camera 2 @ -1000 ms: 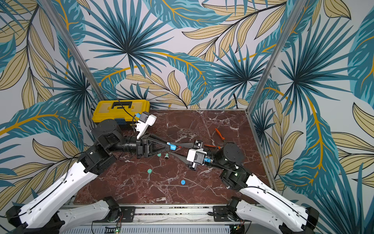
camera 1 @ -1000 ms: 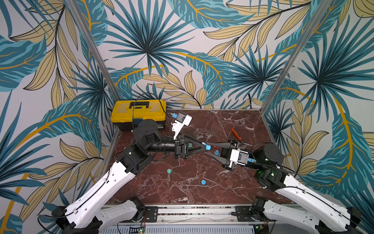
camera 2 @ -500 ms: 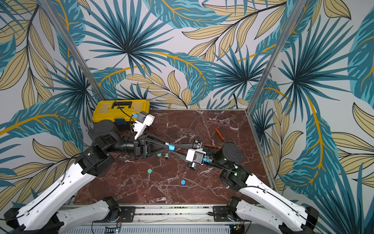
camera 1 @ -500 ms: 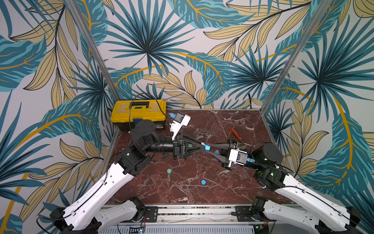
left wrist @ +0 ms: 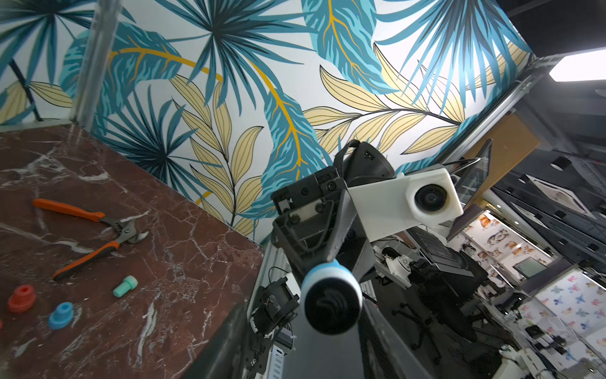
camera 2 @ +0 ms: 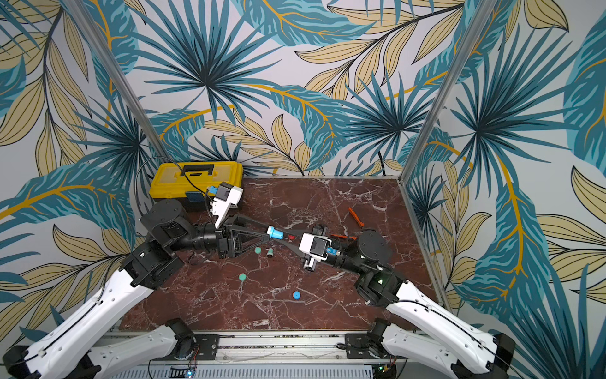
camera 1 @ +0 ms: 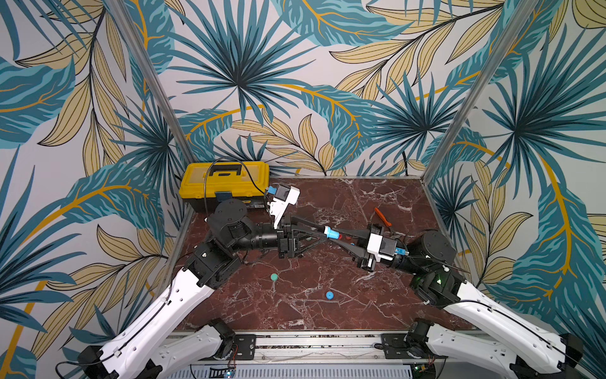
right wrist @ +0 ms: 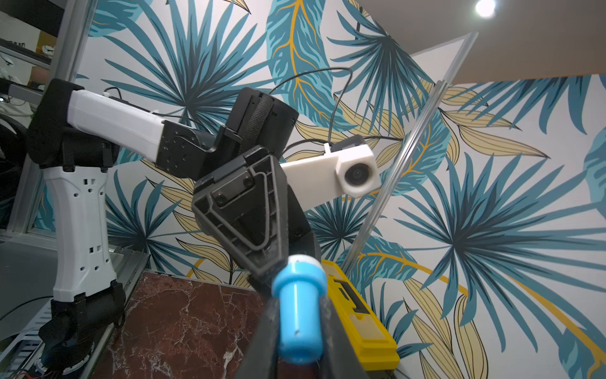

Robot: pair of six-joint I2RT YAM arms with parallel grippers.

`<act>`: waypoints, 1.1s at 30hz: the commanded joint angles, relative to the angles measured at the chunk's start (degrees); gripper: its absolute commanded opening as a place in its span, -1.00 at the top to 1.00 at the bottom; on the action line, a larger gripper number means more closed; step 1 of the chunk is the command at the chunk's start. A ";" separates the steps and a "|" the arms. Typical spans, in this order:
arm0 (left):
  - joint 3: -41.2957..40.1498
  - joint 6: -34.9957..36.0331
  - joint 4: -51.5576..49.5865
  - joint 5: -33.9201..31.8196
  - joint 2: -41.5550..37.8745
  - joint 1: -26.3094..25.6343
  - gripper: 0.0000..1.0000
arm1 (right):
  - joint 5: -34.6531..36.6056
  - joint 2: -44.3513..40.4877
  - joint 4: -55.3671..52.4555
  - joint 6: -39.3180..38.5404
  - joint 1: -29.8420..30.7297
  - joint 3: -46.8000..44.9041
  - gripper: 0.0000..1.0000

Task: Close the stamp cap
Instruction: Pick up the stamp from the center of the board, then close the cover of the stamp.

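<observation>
Blue stamp (camera 1: 332,233) is up off the marble table (camera 1: 328,203), lying sideways between the two grippers. Right gripper (camera 1: 341,237): jaws clamped on the stamp's narrow handle. Left gripper (camera 1: 323,233): jaws parted, flanking the wide white-rimmed end. In the left wrist view a gap shows between one finger (left wrist: 229,334) and the stamp. On the table, well apart from both jaws: small teal piece (camera 1: 274,277), small blue piece (camera 1: 330,295).

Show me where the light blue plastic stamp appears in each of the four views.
In a top view: light blue plastic stamp near centre.
In a top view: stamp near centre too.
Left wrist: stamp low centre, seen end-on.
Right wrist: stamp at bottom centre.
Shared landmark: red marble table.
</observation>
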 commanded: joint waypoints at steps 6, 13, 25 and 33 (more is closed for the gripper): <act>-6.28 10.09 -9.29 -5.64 -7.85 13.26 -0.15 | 11.51 1.15 -9.47 16.91 0.48 2.75 1.00; -7.37 29.28 -28.48 -27.26 -10.05 14.25 -0.25 | 21.65 6.60 -27.96 34.02 0.65 9.72 1.00; -15.71 39.40 -28.44 -41.13 -10.24 14.29 -0.26 | 27.83 16.52 -60.13 57.02 0.77 12.18 1.00; -15.98 39.82 -28.79 -40.68 -11.11 14.34 -0.35 | 22.84 25.11 -64.28 62.21 2.22 8.58 1.00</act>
